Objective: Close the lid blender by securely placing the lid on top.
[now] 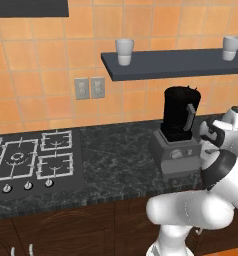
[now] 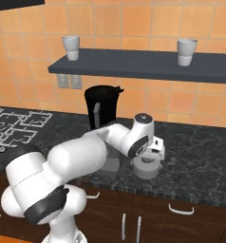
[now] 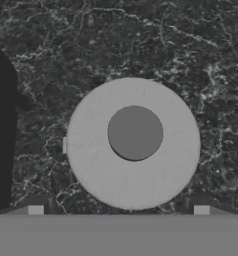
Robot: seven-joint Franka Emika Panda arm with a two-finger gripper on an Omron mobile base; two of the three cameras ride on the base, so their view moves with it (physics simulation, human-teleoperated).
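- The lid is a flat round grey disc with a darker round knob in its middle. It lies on the counter right under the hand.
- The counter is dark stone with pale wavy marks, like marble.
- In the hand view the two pale grey finger tips poke up at the bottom, one on each side of the lid. They are spread wider than the lid and do not touch it, so the gripper is loose and holds nothing.
- In the right base view the gripper points down just over the lid, which looks like a short grey drum from the side.
- The blender stands to one side of the hand, close by. It has a tall shiny black jar with a grey handle, on a boxy dark grey base with a round knob. Its top is open.
- The left base view shows the knob and base well. In the right base view the blender has its base hidden behind the white arm.
- The left base view also shows a stove with white grates, well away from the hand.
- Two white cups sit on a dark shelf high above the hand.
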